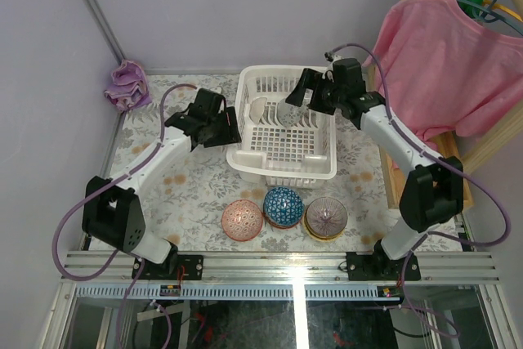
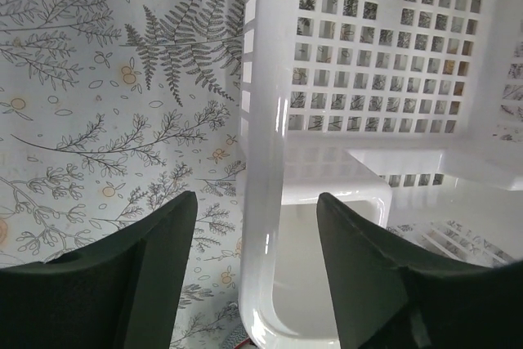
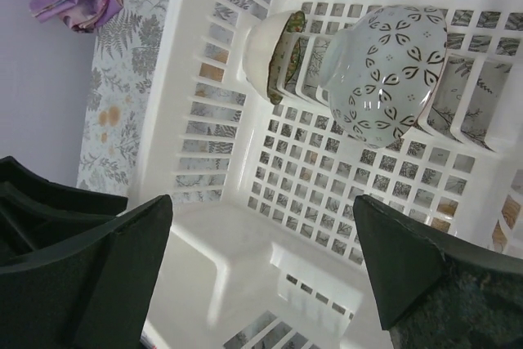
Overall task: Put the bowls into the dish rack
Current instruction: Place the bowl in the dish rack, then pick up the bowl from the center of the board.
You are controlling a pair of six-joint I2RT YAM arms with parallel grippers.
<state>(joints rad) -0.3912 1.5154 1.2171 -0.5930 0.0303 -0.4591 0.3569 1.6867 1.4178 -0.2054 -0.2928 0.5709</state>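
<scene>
Left gripper (image 2: pixel 256 202) partly open, empty, beside dish rack (image 1: pixel 279 172), right gripper (image 3: pixel 261 206) open, empty, over two racked bowls (image 3: pixel 384 71), three bowls (image 1: pixel 283 206) on table (image 1: pixel 188 194).

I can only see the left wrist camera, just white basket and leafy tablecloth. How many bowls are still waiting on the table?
Observer: Three, in a row near the arms' bases: a pink-red bowl, a blue netted bowl and a tan-yellow bowl.
Operator: Are there any bowls inside the basket?
Observer: Two are inside the dish rack: a whitish bowl standing on edge, and a leaf-patterned bowl beside it.
Operator: Is the other arm carrying one?
Observer: No. The right gripper is open and empty, above the rack.
</scene>
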